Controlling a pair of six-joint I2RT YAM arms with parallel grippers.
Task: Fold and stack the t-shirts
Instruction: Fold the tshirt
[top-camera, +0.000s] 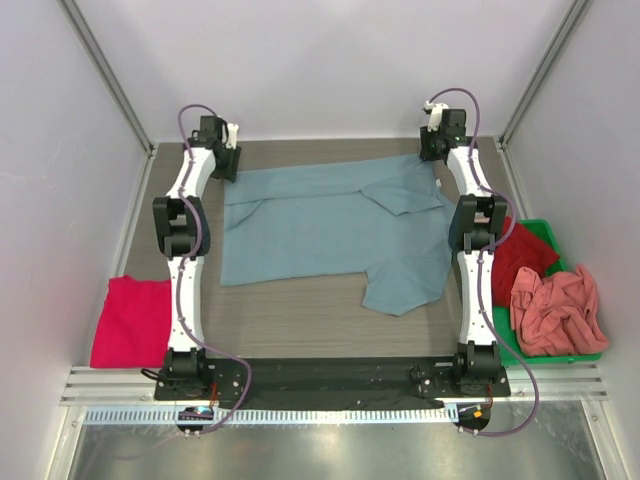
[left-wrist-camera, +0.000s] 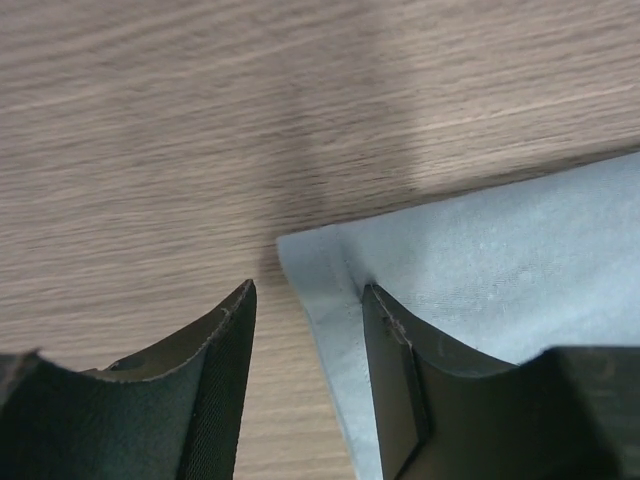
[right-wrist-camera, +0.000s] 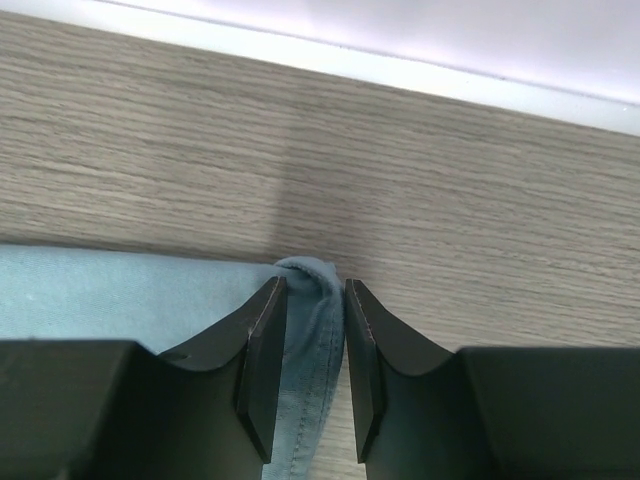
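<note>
Now, the grey-blue t-shirt (top-camera: 320, 225) lies spread across the far half of the tabletop (top-camera: 300, 320). The right tool (right-wrist-camera: 313, 290) is closing on a thin bunch of hem at one far corner. The left tool (left-wrist-camera: 308, 295) stands apart, straddling the other corner's edge. The danger is that it closes on a sliver of cloth and slips, so a one-sided pull drags the shirt askew.

No text, brand or number is legible in any view. The grey-blue t-shirt (top-camera: 310, 230) and the worktop (top-camera: 300, 312) look plain.
</note>
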